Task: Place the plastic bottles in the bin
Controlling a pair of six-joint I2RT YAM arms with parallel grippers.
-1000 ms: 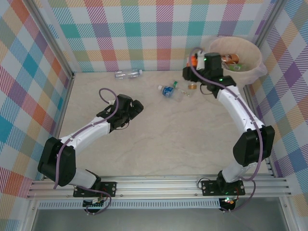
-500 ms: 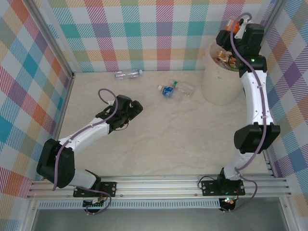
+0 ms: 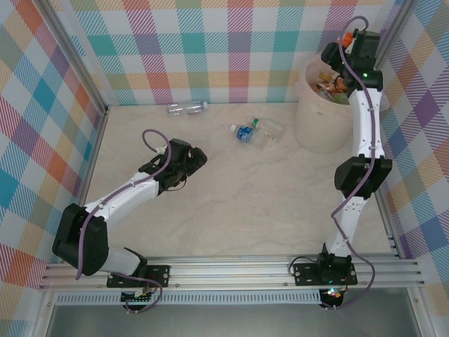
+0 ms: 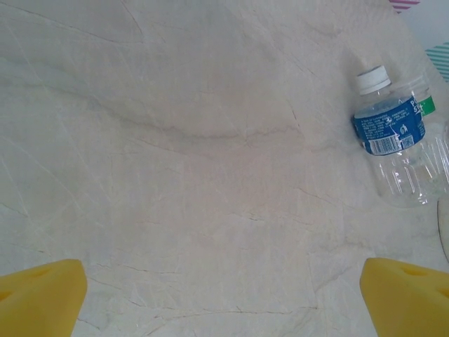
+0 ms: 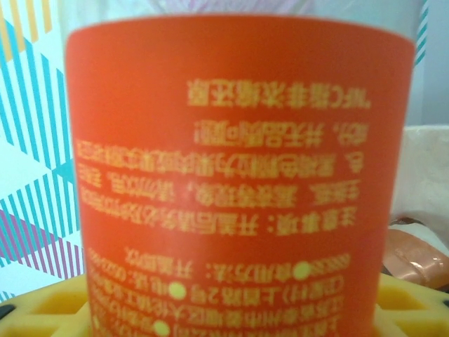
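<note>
Sitting inside right gripper [image 3: 337,74], above the bin [image 3: 319,130]; orange-labelled bottle [image 5: 238,175]

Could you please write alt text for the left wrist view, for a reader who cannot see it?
A blue-labelled bottle with a white cap lies on its side on the pale marbled table at the right edge, with a green-labelled bottle beside it. The open left claw's yellow fingertips show in the bottom corners.

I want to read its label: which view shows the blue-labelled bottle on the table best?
Left wrist: the blue-labelled bottle lies close, its white cap and label print distinct. Top external shows it small, mid-table, beside another clear bottle.
</note>
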